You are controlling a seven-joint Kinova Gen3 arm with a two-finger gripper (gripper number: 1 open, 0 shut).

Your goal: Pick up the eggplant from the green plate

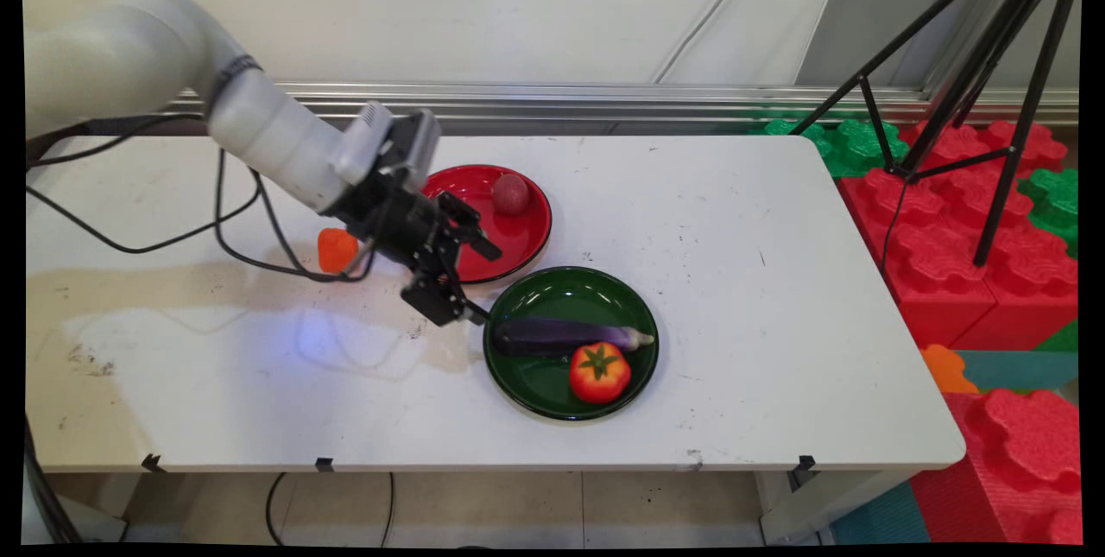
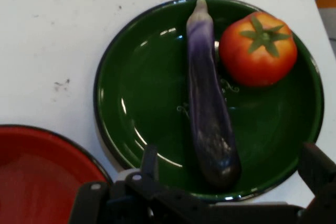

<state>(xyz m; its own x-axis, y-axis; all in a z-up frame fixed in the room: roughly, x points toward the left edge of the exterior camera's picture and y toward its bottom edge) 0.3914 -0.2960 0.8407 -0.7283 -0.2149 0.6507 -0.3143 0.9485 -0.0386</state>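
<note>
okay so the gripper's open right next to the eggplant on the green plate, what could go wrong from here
1. The eggplant lies touching or nearly touching the tomato; moving it may roll the tomato.
2. The gripper, open, sits over the rim of the green plate; a low finger could catch it.
3. The red plate lies just behind the gripper and could be bumped.

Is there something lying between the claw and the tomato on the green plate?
Yes. The purple eggplant lies across the green plate between the open claw and the tomato, touching the tomato. The hand view shows this best.
</note>
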